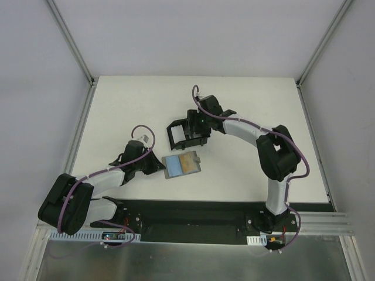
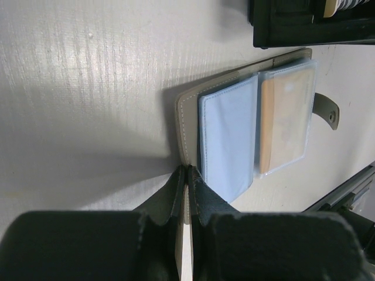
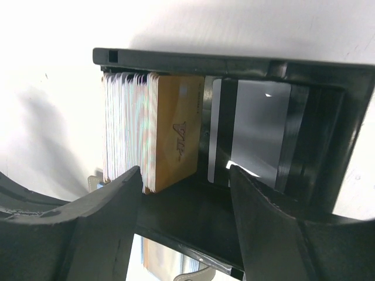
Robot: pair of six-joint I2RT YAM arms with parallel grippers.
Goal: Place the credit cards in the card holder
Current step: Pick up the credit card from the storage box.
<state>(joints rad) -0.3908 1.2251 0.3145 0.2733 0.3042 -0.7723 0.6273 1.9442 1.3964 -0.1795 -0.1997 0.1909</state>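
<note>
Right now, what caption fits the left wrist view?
Left tool pinches an edge of the open wallet; a gold card sits in its clear sleeve, tray beyond.

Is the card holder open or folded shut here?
Open: the card holder lies spread flat, pale blue sleeves showing, closing tab unfastened.

Matt white table (image 2: 88, 88), faintly grained, and there's the card holder (image 2: 228, 137) with its grey stitched leather-look cover and glossy clear plastic sleeves, while the black plastic tray (image 3: 234, 61) gleams slightly around smooth, shiny plastic credit cards (image 3: 126, 126).
</note>
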